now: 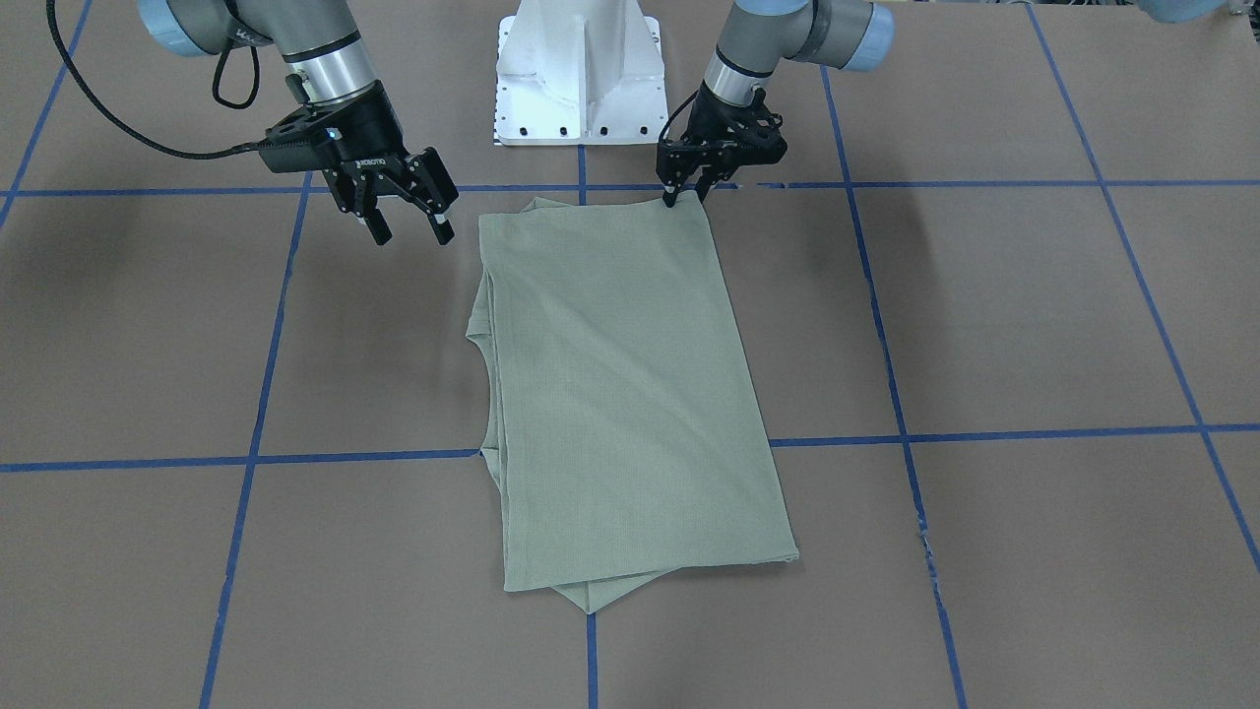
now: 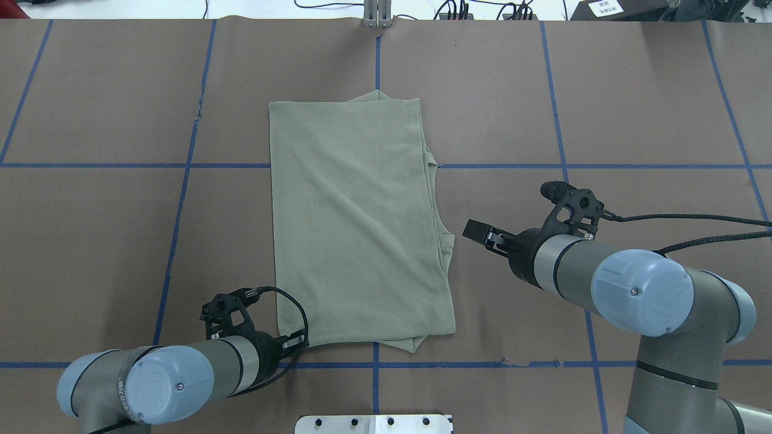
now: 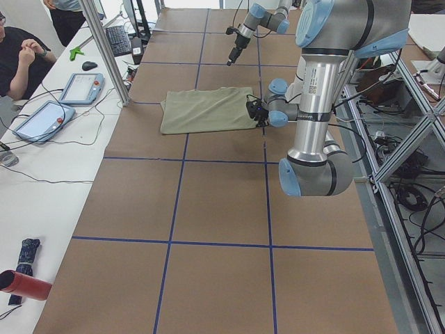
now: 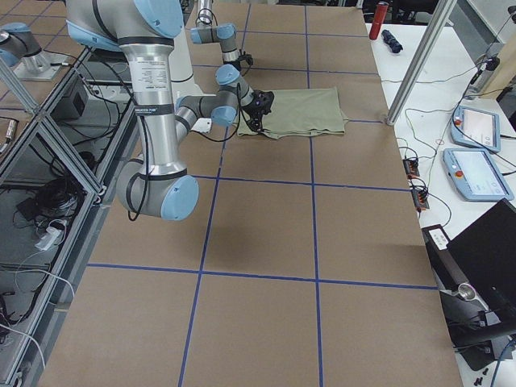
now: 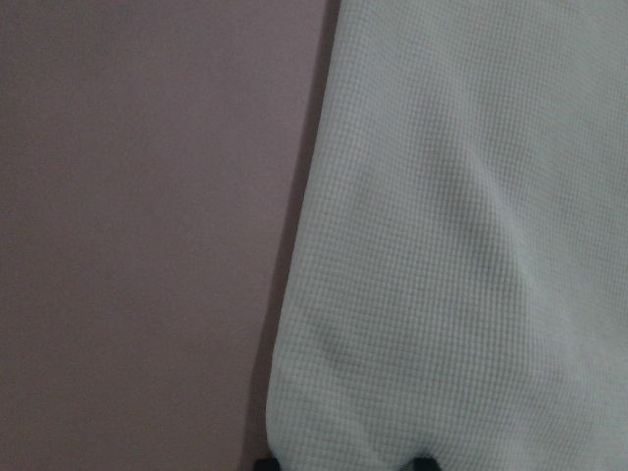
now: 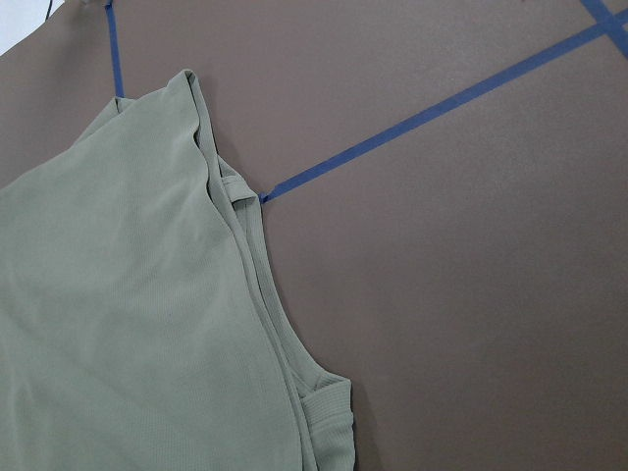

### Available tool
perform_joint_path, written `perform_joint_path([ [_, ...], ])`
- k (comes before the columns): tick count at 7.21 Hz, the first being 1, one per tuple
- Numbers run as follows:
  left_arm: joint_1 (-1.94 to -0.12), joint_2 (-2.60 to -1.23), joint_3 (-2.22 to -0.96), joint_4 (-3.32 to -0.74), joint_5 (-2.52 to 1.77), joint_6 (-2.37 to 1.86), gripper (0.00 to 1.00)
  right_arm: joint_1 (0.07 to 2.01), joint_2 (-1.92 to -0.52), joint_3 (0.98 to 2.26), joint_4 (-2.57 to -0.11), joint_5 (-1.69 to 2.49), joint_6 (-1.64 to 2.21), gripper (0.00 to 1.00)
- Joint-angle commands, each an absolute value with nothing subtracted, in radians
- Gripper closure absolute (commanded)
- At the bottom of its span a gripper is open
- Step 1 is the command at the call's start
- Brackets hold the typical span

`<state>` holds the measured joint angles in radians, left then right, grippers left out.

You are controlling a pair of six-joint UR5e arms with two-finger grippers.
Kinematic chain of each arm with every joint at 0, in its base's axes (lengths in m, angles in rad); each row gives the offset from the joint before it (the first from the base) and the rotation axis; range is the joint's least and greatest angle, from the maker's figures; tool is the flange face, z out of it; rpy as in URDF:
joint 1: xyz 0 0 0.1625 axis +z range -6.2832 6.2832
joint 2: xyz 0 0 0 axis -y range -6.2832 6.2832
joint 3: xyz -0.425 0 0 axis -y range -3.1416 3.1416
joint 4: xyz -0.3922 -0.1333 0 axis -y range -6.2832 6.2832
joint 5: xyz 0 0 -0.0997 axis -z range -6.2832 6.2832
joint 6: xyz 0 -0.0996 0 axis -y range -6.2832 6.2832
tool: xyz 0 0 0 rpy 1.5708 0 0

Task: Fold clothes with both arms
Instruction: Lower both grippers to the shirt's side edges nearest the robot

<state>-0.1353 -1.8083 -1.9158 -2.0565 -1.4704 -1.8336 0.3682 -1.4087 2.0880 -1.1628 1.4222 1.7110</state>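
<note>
Front view: my left arm comes down steeply from the pedestal (image 1: 579, 79) side. Left tool (image 1: 685, 195) has its tips on the shirt's (image 1: 620, 394) corner at that end, fingers a little apart, not clamped on cloth as far as I can see. Right arm angles in from the other side. Right tool (image 1: 411, 228) is spread wide, holds nothing, and hovers above the desk (image 1: 1034, 315) beside the shirt's edge, not touching.

Overhead: the shirt lies folded into a long rectangle mid-desk, over the crossing of the blue tape (image 2: 90, 164). Under-layers poke out at both ends and along my right side. Left forearm is low; right tool is near the right edge, apart from it.

Left side view: operator (image 3: 17, 59) and tablets (image 3: 80, 87) are beside the desk, well apart from the shirt.

Left wrist: cloth on the right, bare desk on the left, and two fingertips (image 5: 422, 461) spaced at the bottom edge.

Right wrist: shirt edge with ribbed collar (image 6: 329, 412), and tape running to it.
</note>
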Motion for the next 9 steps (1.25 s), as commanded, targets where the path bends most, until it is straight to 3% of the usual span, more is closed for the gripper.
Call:
perform_joint_path([
  [1,-0.138,-1.809,-1.922,-2.057,-1.468,-1.836,1.0,0.316,-1.401,2.065,-1.164,1.335,1.806,0.03],
  [4,-0.152,-1.809,-2.002,-2.057,-1.471,-1.829,1.0,0.244,-1.356,2.033,-1.311,1.312,1.978,0.05],
  [6,-0.153,-1.809,-2.039,-2.057,-1.471,-1.829,1.0,0.204,-1.214,1.884,-1.344,1.277,2.02,0.04],
  [9,-0.153,-1.807,-2.036,-2.057,-1.468,-1.83,1.0,0.154,-1.175,1.879,-1.411,1.275,2.083,0.04],
])
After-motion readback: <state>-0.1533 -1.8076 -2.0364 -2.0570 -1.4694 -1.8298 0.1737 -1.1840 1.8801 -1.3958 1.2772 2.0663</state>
